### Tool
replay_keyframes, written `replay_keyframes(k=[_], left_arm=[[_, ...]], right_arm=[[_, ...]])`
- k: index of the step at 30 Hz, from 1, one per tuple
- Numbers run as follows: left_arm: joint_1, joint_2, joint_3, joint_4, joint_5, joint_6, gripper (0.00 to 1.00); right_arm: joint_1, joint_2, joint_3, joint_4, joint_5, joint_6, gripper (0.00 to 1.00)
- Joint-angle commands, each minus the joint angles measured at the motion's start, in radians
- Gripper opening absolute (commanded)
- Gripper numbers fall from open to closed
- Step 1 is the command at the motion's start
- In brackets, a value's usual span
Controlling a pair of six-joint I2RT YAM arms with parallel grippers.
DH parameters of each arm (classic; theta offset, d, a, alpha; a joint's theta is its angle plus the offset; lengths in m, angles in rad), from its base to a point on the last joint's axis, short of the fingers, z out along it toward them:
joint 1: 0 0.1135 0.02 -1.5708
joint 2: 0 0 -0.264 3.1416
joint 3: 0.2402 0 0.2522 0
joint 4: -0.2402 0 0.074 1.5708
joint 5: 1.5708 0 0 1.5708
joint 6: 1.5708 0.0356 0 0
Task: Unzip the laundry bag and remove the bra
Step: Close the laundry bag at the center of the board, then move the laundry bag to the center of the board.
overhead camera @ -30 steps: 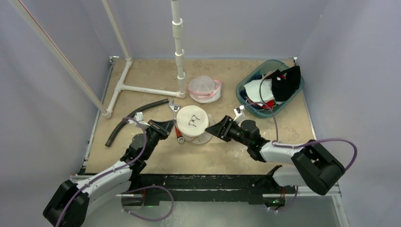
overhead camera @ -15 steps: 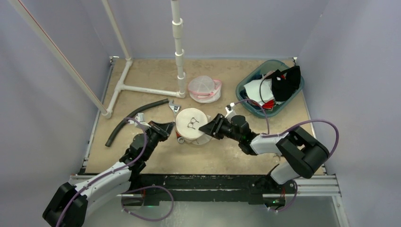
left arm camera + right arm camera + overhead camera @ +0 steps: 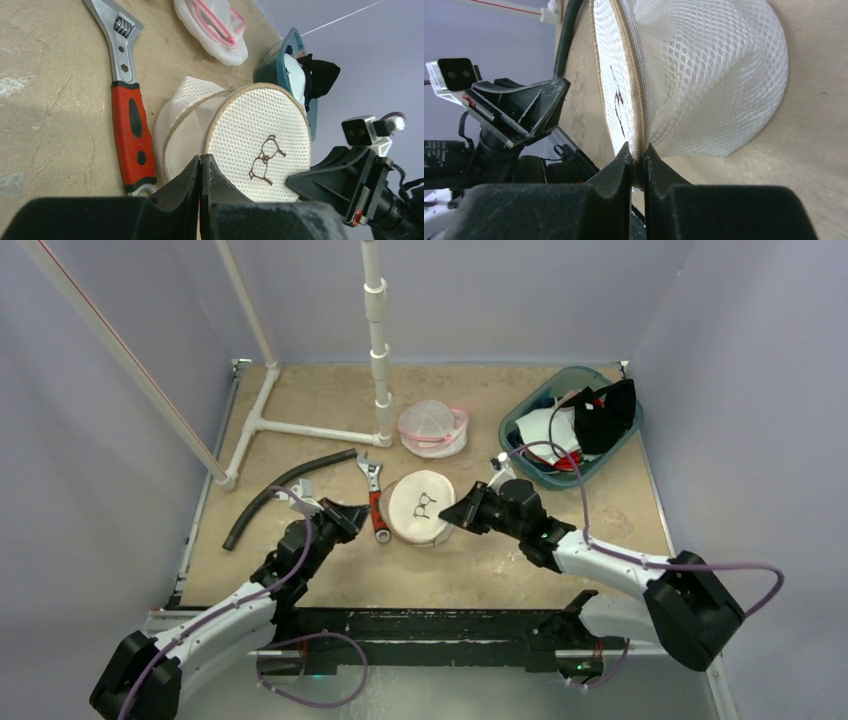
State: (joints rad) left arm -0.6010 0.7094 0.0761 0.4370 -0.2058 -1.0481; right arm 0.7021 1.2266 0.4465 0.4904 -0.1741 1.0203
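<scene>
Right jaws pinched shut on laundry bag rim. Left jaws closed, empty; red-handled wrench lies between them and bag. Basket far right.

**Odds and ends on the worktop**

A red-handled wrench lies flat beside a curved black hose. A white pipe frame stands at the back left. A pink-trimmed mesh pouch sits near a teal basket of what seems to be crumpled clothing.
</scene>
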Motion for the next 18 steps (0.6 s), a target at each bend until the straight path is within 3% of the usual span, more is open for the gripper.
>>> replay_keyframes(k=[1,13,18], left_arm=[[0.009,-0.001,0.059,-0.067,0.038,0.052,0.00],[0.009,0.002,0.101,-0.129,0.079,0.083,0.00],[0.009,0.028,0.094,-0.076,0.109,0.082,0.00]], right_arm=[[-0.026,-0.095,0.024,-0.273,0.059,-0.116,0.09],[-0.095,-0.332,-0.078,-0.455,0.036,-0.107,0.09],[-0.120,-0.322,-0.080,-0.407,-0.010,-0.113,0.09]])
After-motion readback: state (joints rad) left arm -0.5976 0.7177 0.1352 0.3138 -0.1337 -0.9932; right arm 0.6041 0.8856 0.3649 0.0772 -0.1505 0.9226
